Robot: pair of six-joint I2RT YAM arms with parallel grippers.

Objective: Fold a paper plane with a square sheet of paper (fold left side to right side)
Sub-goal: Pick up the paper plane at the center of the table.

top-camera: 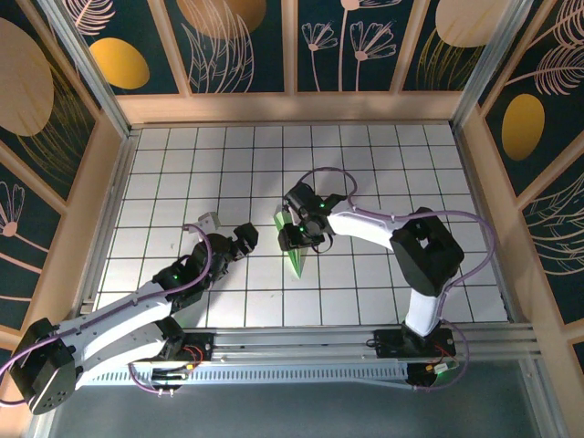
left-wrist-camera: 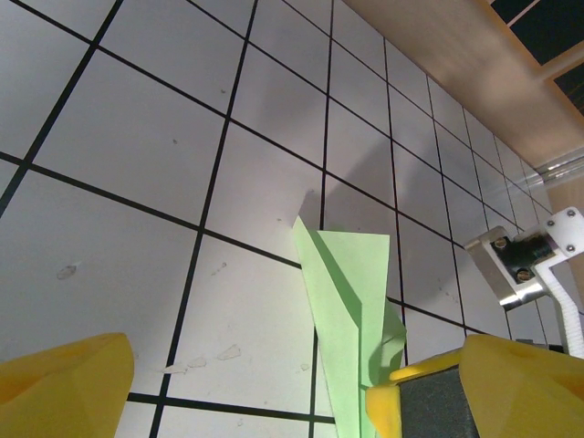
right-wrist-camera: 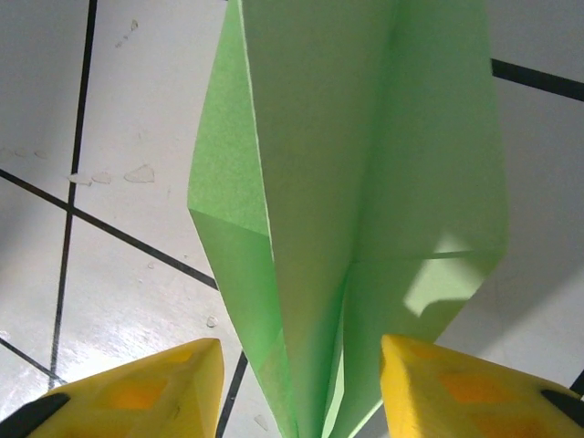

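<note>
Near edge: both arm bases sit on the metal rail [top-camera: 301, 351] along the front of the bench [top-camera: 182, 155], left arm on the left, right arm on the right.
Left arm: reaches in low from the near-left corner toward the middle of the grid.
Left fingers: the left gripper [top-camera: 245, 237] has its yellow fingers [left-wrist-camera: 64, 388] spread wide with nothing held between them. In its own wrist view [left-wrist-camera: 274, 383] the grid tiles [left-wrist-camera: 137, 137] show in the gap and the plane sits just past the tips.
Paper plane: the paper plane [top-camera: 296, 260] is pretty much mid-bench, a slim pale green dart just right of the left fingers and under the right ones. From the left wrist [left-wrist-camera: 351, 292] it's creased, broad at its far end, and throws a shadow on the tiles behind it.
Right arm: comes up from the near-right base, bends at the elbow and swings back left to the plane.
Right fingers: the right gripper [top-camera: 297, 235] is right over the plane. Its wrist view [right-wrist-camera: 301, 383] has one yellow finger [right-wrist-camera: 155, 388] on each side of the folded green paper [right-wrist-camera: 365, 137], partway apart. Honestly can't tell if they're actually pinching it or just straddling it.
Tiles: a few small smudges [right-wrist-camera: 137, 173] beside the plane.
Far end: wooden frame and dark leaf-pattern wall panels [top-camera: 237, 46] behind the grid.
</note>
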